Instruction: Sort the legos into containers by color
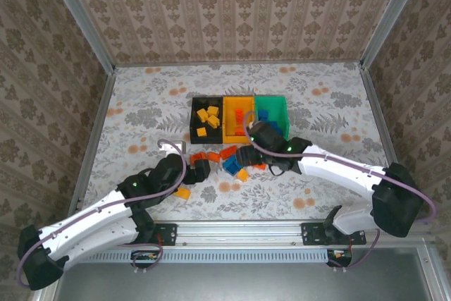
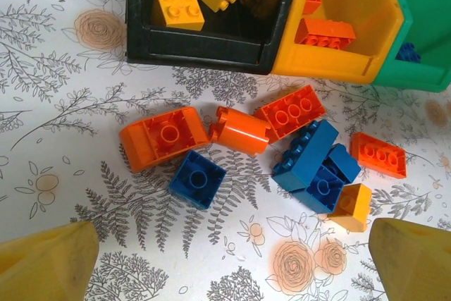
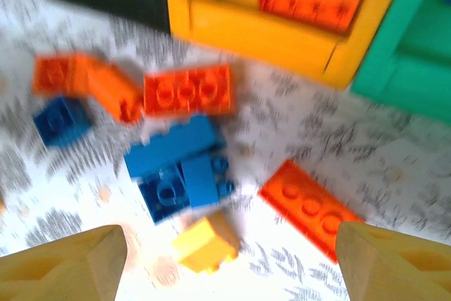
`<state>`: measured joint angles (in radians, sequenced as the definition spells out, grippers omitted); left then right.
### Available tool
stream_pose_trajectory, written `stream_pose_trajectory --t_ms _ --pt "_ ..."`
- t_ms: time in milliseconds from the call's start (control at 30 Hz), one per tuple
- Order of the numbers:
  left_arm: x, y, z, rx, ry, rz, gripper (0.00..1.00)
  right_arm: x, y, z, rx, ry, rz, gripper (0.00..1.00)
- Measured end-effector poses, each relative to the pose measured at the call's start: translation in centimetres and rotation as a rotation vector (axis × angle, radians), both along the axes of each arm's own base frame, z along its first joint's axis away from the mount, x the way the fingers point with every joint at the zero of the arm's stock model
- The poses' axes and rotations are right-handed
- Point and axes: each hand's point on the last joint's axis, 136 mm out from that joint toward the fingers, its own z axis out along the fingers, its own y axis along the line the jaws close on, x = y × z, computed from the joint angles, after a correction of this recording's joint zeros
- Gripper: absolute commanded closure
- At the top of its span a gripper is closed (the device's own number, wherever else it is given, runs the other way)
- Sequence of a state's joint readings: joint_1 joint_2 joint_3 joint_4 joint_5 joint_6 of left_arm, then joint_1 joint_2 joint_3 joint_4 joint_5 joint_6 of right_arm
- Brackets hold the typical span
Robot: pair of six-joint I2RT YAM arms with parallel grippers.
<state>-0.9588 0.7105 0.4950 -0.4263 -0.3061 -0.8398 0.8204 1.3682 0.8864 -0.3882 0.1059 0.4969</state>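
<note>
The containers stand in a row: a black bin (image 1: 193, 121) with yellow legos (image 2: 180, 6), an orange-yellow bin (image 2: 331, 65) with two red-orange bricks (image 2: 324, 33), and a green bin (image 1: 271, 99) with blue ones. In front of them loose legos lie on the table: red-orange bricks (image 2: 163, 135), a blue square brick (image 2: 197, 178), stacked blue bricks (image 3: 180, 167) and a small yellow brick (image 3: 208, 244). My left gripper (image 2: 229, 273) hovers open near the blue square brick. My right gripper (image 3: 229, 262) is open above the pile, the yellow brick lying between its fingertips, untouched.
The table has a floral cloth (image 1: 141, 103) and is walled by patterned panels with metal posts. One more yellow brick (image 1: 183, 192) lies beside the left arm. Both forearms converge on the pile (image 1: 229, 160) just in front of the bins.
</note>
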Motion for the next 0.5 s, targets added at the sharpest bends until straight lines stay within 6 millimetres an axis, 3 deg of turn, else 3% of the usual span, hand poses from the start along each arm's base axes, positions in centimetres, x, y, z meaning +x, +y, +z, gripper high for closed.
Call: stream_pose_trajectory --t_ms 300,500 --pt "-0.3 0.3 -1.1 0.0 0.034 0.01 0.0 -2.0 2.2 -6.8 -0.138 0.092 0.154 0.23" --pt "-0.4 0.5 -1.6 0.003 0.048 0.018 0.0 -2.1 2.6 -8.5 -0.186 0.109 0.19 0.3"
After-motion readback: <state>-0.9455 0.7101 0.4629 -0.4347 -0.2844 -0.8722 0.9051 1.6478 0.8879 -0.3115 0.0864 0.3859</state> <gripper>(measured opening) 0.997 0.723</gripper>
